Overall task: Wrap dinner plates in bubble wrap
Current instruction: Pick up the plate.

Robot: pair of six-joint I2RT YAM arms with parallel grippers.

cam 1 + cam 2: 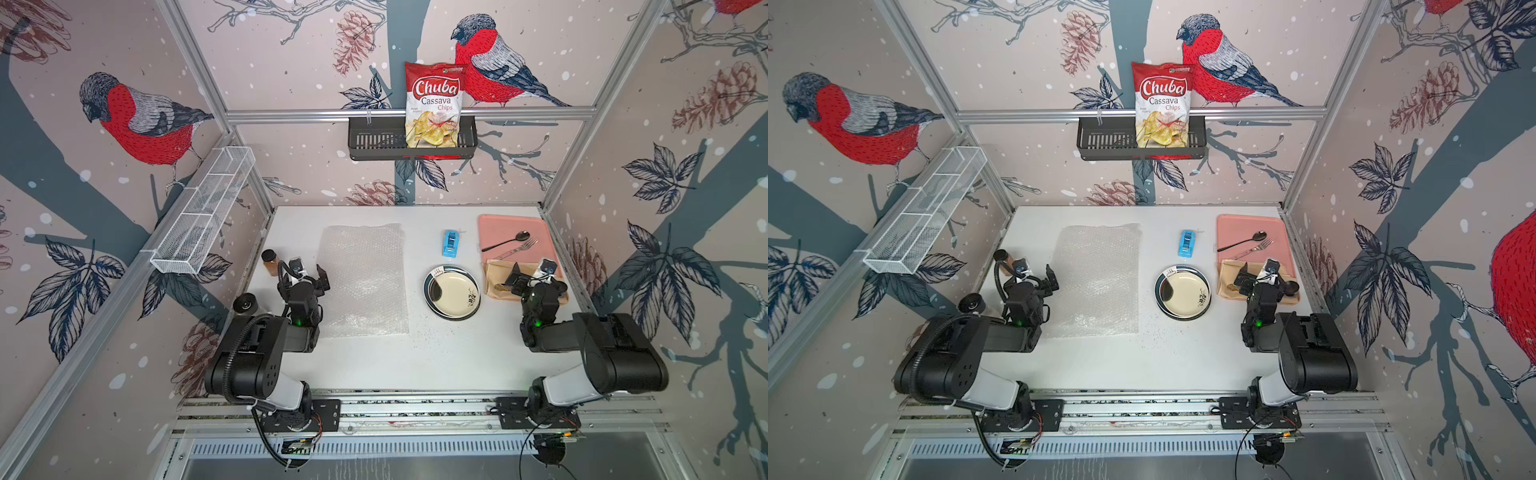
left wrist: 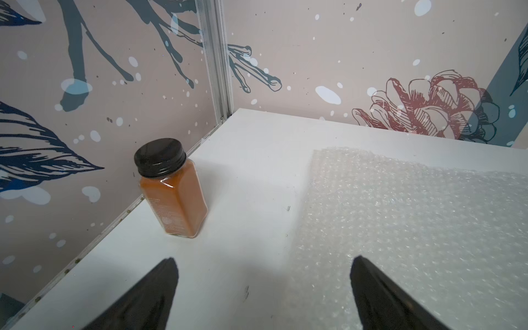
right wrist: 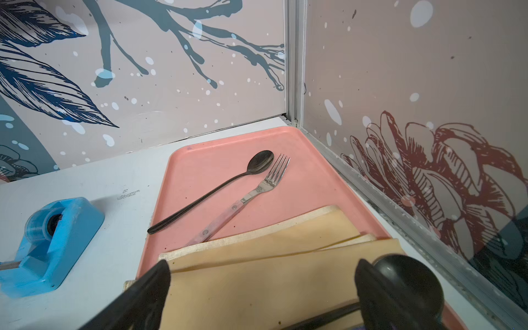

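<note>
- While nothing is wrapped yet, the cream dinner plate (image 1: 453, 294) with its dark green-teal rim lies flat on the white counter (image 1: 415, 361), near the right edge of the bubble wrap (image 1: 363, 280) but apart from it.
- The clear sheet lies spread and bare in both top views, so the step in hand looks to be carrying the plate onto it.
- The right tool (image 3: 263, 261), jaws wide and empty, hovers over the tan napkin (image 3: 257, 274) on the pink tray (image 3: 217, 160). As the tool nearer the plate, it seems the one to pinch the raised rim, lift clear and set down at the sheet's middle.
- The left tool (image 2: 264, 258), likewise released and empty, hangs over the wrap's left edge and could pin the film against sliding.
- A glazed rim may slip, and the blue tape dispenser (image 1: 450, 243) stands close behind the plate.
</note>
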